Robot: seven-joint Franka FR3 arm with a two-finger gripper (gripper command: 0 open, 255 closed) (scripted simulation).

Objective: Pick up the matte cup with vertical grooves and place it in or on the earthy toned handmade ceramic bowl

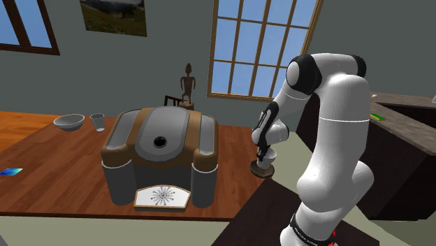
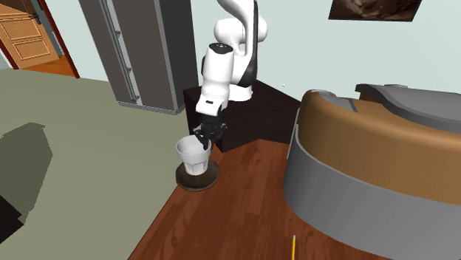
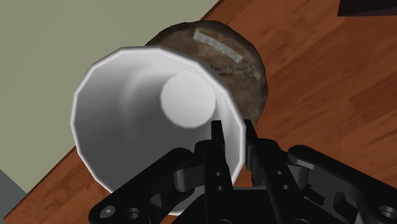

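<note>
Got a reddish-brown wooden table (image 2: 244, 203) with a shallow mottled brown bowl (image 2: 210, 178) near its edge. Plain white faceted cup (image 2: 192, 156) upright in or just above that bowl, can't tell which. Black two-finger gripper (image 2: 204, 140) pinching the cup's rim wall, one finger inside, one outside.

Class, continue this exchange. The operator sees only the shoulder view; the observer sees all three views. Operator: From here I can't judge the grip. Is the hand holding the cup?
Observer: Yes. In the wrist view the hand pinches the wall of the white cup, one finger inside and one outside.
Operator: Is the cup over the bowl?
Observer: Yes. The second exterior view shows it upright, with its base inside the rim of the brown bowl.
Operator: Where on the table is the bowl?
Observer: At a corner of the table, close to both edges.
</note>
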